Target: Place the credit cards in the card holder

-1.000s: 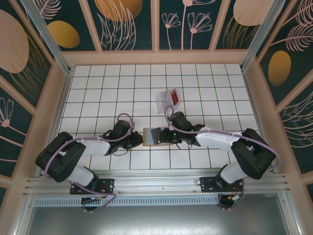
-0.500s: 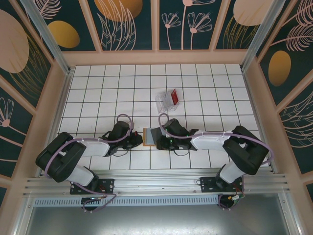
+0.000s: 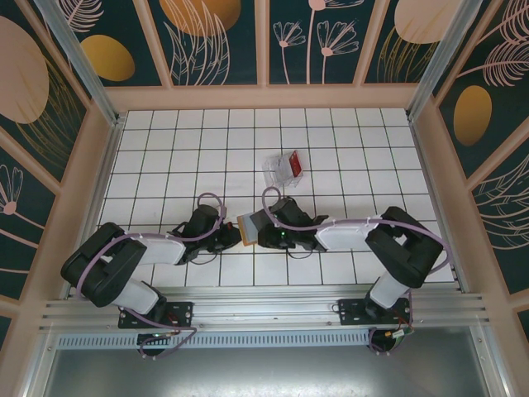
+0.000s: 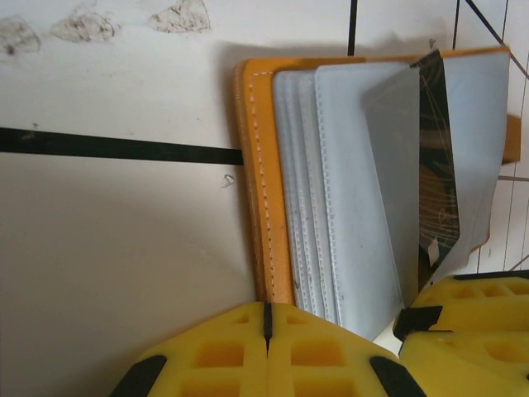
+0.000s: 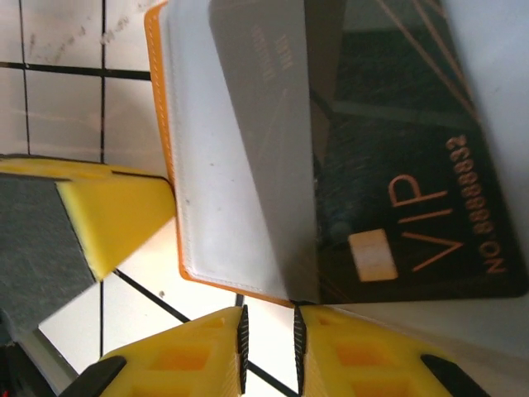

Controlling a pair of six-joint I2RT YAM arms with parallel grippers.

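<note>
Here's the card holder (image 3: 248, 225), lying open on the white tiled table (image 3: 182, 149) near the front edge, right between the two grippers. In the left wrist view its long axis runs across the picture, left to right past the fingers. The stitched orange edge sits on the left and the grey pockets fan open toward the right. The black VIP card (image 5: 413, 149) stands tilted against that grey lining, its far end tucked behind a pale pocket flap. In the right wrist view the card points lengthwise away from the fingers, the gold lettering reading up the picture and the chip at the near end. The left gripper (image 4: 266, 318) has its yellow fingers pressed tight together, and the holder's orange edge runs straight into the seam, so it looks pinched there. The right gripper (image 5: 269, 322) shows just a narrow slit between its fingers, right at the near edge of the card, but it isn't clamped on that end. From above, the left arm (image 3: 149, 248) lies low, elbow swung out left and forearm reaching right. The right arm (image 3: 347, 234) mirrors it, elbow out right, forearm stretched left, and the two wrists almost meet over the holder. Further back sits a clear case (image 3: 273, 174) with red cards (image 3: 292, 164) in it, well apart from both grippers.
</note>
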